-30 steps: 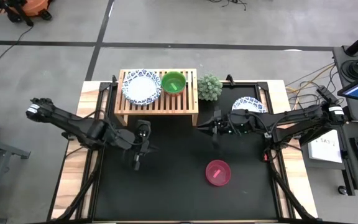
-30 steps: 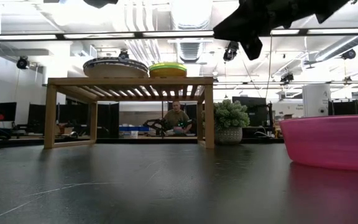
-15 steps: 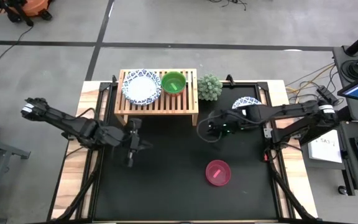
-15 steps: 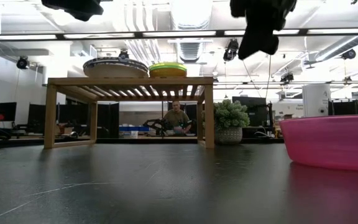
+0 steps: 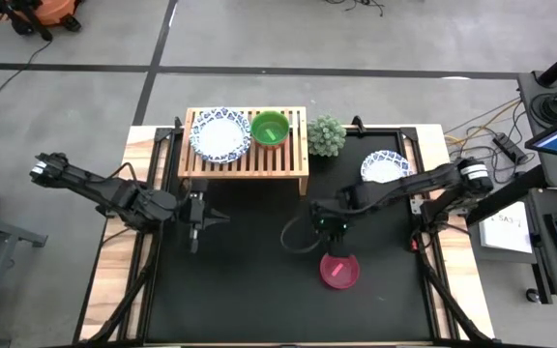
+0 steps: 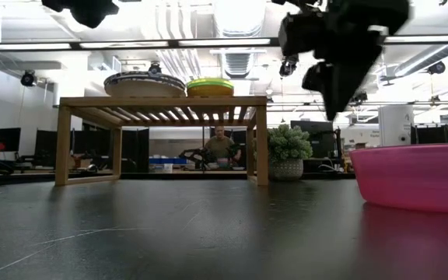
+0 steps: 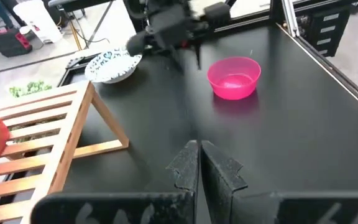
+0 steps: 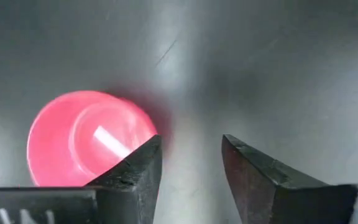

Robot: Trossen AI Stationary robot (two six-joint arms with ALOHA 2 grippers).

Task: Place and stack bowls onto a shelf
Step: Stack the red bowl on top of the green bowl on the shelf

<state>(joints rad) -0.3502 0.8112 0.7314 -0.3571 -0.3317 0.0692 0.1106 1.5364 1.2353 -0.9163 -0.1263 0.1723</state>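
From table height the magenta bowl (image 6: 417,177) is running off the picture's edge and the right gripper (image 6: 341,74) is hanging as a dark shape whose fingers are blending together there; the wrist view is showing them standing apart with nothing between, pointing down just beside that bowl, which is sitting on the black table (image 5: 259,271) well in front of the shelf (image 5: 245,159). The left gripper (image 5: 194,215) is hovering just in front of the shelf's left part, fingers pressed together and gripping nothing. On the shelf a patterned bowl (image 5: 219,133) and the green bowl (image 5: 270,128) are sitting side by side; another patterned bowl (image 5: 385,165) is lying to the shelf's right, beyond the plant (image 5: 326,135), partly covered by the right arm. No writing is legible anywhere
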